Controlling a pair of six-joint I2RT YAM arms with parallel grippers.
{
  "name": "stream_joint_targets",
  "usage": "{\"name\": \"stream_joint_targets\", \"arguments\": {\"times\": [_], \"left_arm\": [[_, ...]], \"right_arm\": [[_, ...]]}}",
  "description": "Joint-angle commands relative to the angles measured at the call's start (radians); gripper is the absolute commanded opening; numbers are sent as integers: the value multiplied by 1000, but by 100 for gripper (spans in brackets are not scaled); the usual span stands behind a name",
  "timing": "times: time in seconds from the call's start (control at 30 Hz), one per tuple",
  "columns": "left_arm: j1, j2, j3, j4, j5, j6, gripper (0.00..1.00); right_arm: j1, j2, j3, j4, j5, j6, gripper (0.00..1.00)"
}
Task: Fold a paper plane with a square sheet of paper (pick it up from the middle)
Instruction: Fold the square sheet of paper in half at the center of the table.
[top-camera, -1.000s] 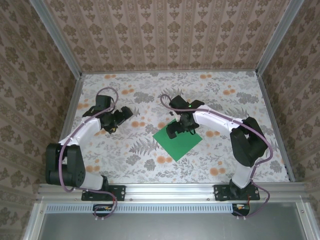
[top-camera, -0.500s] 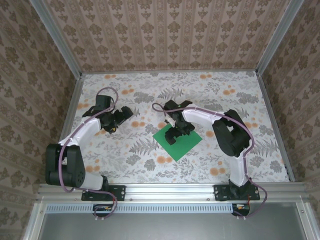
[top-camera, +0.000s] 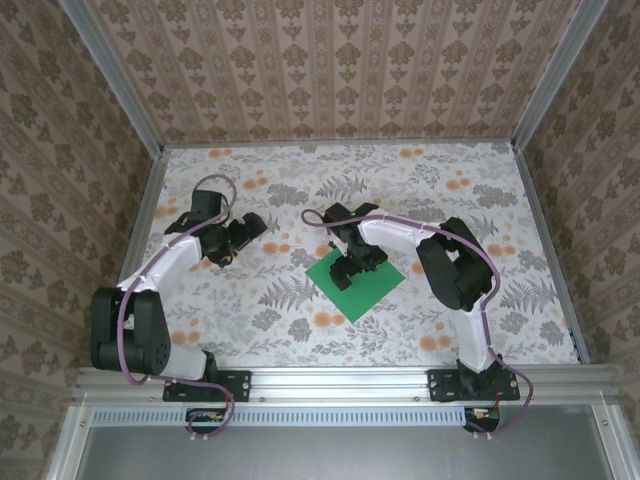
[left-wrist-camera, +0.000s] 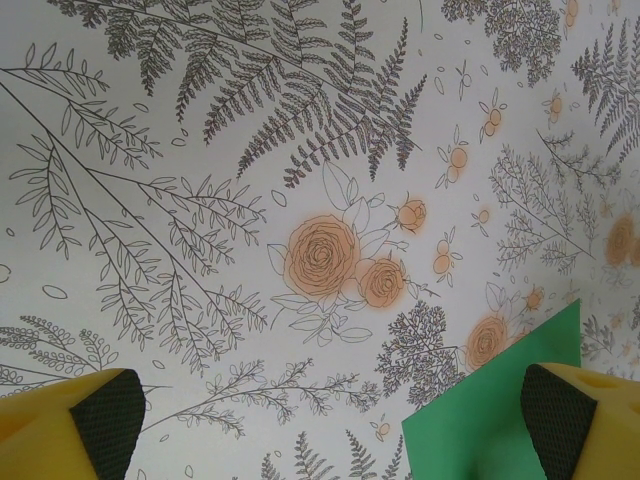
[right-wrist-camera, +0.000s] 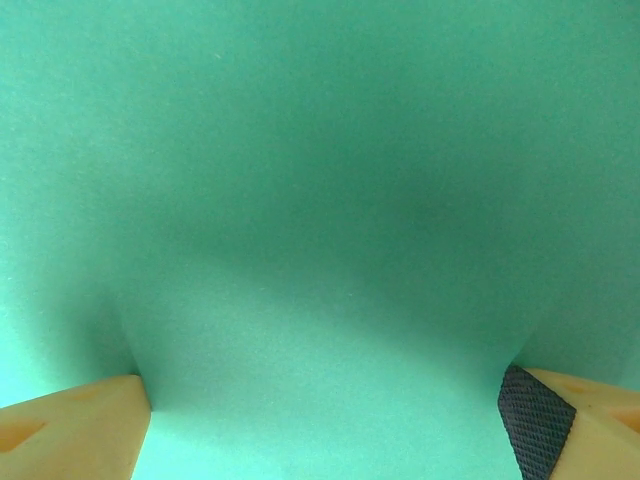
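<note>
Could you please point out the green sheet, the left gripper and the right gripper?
square sheet of paper (top-camera: 362, 298), top external view, bare near part.
left gripper (left-wrist-camera: 325, 420), left wrist view, midway between fingertips.
right gripper (right-wrist-camera: 322, 425), right wrist view, midway between fingertips.

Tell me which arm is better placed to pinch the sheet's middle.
Right. The right gripper, open, is over the middle of the square sheet of paper; the left gripper hangs off to the side above the patterned table.

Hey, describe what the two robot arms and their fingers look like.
The left arm and right arm each have white curved links, bulky black joints and a thin purple cable looping alongside. The fingers are yellow wedges with black textured pads.
</note>
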Motion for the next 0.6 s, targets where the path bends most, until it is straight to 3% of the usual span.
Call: {"name": "stream_joint_targets", "arguments": {"times": [0.0,0.37,0.47,0.57], "left_arm": [[7,10,17,-20,8,-2,100],[7,10,16,-21,13,-8,100],[3,9,13,-16,16,-10,100],[-3,10,5,-2,27,-9,100]], "right_arm": [[-2,113,-54,-20,80,31,92],[-7,86,-61,6,39,38,85],[-9,31,-66,44,-50,53,76],[-9,-34,-79,103,-182,87,56]]}}
